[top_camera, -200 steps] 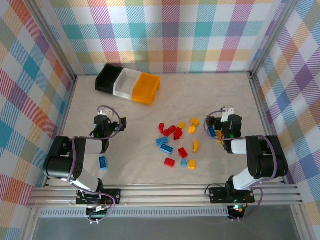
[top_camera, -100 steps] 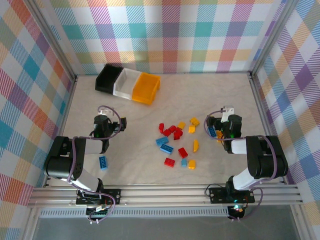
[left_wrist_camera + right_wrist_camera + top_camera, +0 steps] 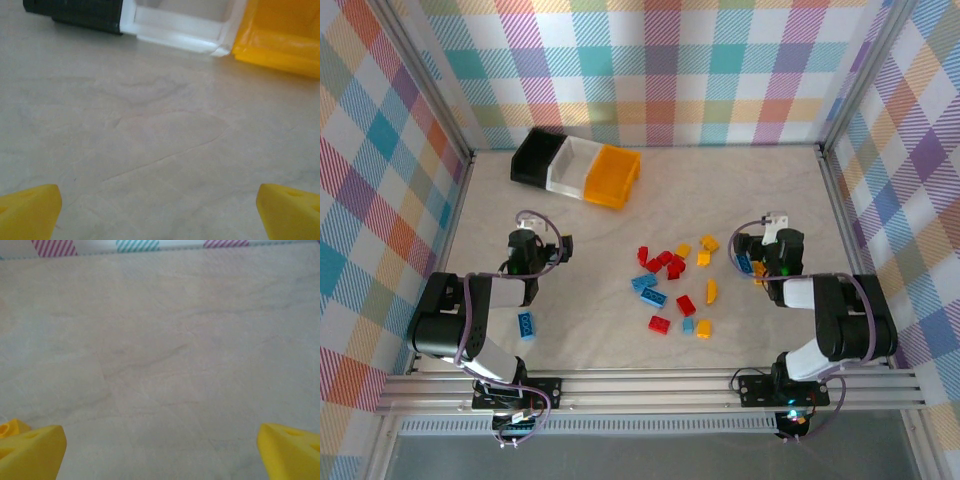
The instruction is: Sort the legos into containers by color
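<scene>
The legos [image 3: 674, 285] lie scattered mid-table: several red, blue and orange bricks. One blue lego [image 3: 525, 324] sits by my left arm, and a blue lego [image 3: 745, 262] and an orange lego [image 3: 758, 271] lie beside my right gripper [image 3: 769, 243]. The containers stand in a row at the back left: black [image 3: 533, 158], white [image 3: 572, 165], orange [image 3: 610, 176]. My left gripper [image 3: 538, 243] rests low near the table, open and empty [image 3: 160, 215], facing the black [image 3: 75, 12], white [image 3: 180, 30] and orange [image 3: 280, 35] bins. The right gripper [image 3: 160, 455] is open over bare cloth.
A pale cloth [image 3: 740, 190] covers the table, walled by checked panels and metal posts [image 3: 828, 180]. The back wall's foot [image 3: 135, 245] shows ahead of the right gripper. Both arm bases sit on the rail [image 3: 650, 385] at the near edge.
</scene>
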Motion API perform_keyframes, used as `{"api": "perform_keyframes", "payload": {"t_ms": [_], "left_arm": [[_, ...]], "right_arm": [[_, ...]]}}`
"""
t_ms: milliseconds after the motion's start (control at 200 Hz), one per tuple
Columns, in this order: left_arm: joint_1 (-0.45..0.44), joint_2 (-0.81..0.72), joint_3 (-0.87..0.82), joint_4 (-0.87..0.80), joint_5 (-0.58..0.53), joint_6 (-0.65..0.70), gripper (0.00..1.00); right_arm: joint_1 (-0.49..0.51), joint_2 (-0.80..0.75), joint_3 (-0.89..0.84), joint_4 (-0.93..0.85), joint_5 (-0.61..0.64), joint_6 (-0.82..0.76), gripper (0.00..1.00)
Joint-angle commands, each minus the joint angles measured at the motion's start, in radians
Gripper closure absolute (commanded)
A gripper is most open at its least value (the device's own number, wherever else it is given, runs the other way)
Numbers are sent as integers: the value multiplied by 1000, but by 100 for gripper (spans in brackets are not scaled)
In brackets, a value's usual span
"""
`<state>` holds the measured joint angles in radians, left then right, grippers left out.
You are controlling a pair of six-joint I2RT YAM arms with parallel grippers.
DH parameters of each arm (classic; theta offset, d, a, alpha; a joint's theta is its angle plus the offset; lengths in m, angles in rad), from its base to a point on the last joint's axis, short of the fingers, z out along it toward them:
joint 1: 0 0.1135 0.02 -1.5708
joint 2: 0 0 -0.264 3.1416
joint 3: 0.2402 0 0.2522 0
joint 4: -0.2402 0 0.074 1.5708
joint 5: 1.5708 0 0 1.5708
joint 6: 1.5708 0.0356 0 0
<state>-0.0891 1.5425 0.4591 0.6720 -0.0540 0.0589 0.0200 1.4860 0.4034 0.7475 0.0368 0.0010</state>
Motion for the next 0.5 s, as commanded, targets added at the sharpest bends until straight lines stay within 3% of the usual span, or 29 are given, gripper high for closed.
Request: {"api": "perform_keyframes", "payload": {"t_ms": [0,130,275,380,495], "left_arm": [[12,-71,135,-236,-90,-35,0],[12,-127,206,-363,-88,-42,0],[11,-228,233,-516,-138,-166,0],[3,-287,308,-689,-89,-249,0],[-27,-289,423,-854,-20,-275,0]], "right_arm": [[4,-112,77,-177,27,17,0],[13,-214,124,-285,3,61,0],[16,-228,304,-627,-132,253,0],[47,-206,371,-735,-291,325,0],[119,-198,390,-808,-340,365,0]]}}
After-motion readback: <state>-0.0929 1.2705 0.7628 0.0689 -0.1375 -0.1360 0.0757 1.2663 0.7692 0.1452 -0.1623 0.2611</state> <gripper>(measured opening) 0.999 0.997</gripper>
